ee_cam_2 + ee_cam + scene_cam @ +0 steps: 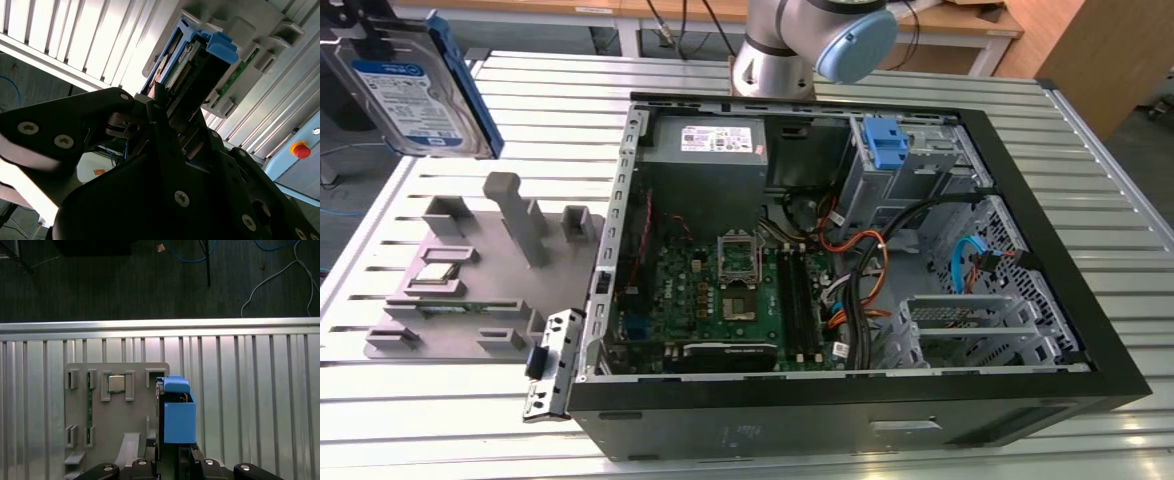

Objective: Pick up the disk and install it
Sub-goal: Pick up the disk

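Above the grey fixture (pixel 467 255) at the exterior view's left, the disk (pixel 403 92) hangs clear of the slatted table (pixel 1121 330), standing on edge with its labelled face showing and its blue bracket running round it; in the second wrist view the gripper (pixel 175 120) is clamped on it, the dark fingers pressing from either side near one end, though the contact itself is shadowed and I judge the grasp firm rather than see it plainly; an edge-on hold probably suits a part that stands in a narrow slot of the fixture and slides narrow-side into a bay; the computer case (pixel 854 405) lies on its side, open upward, well apart from the disk, which likely gives access from above to the drive cage, where a lone blue bracket (pixel 886 140) sits; the disk is lifted, not yet installed.
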`<state>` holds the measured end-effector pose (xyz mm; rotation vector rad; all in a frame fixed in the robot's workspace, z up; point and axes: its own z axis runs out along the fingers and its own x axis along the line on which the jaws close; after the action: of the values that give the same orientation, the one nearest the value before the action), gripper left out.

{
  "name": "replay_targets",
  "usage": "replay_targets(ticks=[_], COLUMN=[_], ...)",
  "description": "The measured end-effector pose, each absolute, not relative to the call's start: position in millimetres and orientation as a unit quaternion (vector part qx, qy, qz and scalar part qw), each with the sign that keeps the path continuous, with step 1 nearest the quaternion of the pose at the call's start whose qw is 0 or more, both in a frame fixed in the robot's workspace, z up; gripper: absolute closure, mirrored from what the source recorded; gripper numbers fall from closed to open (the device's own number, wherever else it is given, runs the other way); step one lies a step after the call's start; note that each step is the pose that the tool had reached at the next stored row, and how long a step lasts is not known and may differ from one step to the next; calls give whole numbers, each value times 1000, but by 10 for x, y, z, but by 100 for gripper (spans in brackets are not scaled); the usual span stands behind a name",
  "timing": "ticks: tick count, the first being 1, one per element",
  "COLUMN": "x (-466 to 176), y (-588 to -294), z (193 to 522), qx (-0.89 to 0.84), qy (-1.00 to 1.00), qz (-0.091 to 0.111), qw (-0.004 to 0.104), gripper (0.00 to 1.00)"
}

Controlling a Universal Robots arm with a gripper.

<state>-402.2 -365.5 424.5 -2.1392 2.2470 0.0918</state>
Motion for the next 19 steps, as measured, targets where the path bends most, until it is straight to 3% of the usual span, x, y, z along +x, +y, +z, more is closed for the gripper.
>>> replay_targets(ticks=[19], x=[-4022], y=[-3655], z=[4307], qx=[-689], qy=[724], qz=[30], qw=[19], gripper=[65])
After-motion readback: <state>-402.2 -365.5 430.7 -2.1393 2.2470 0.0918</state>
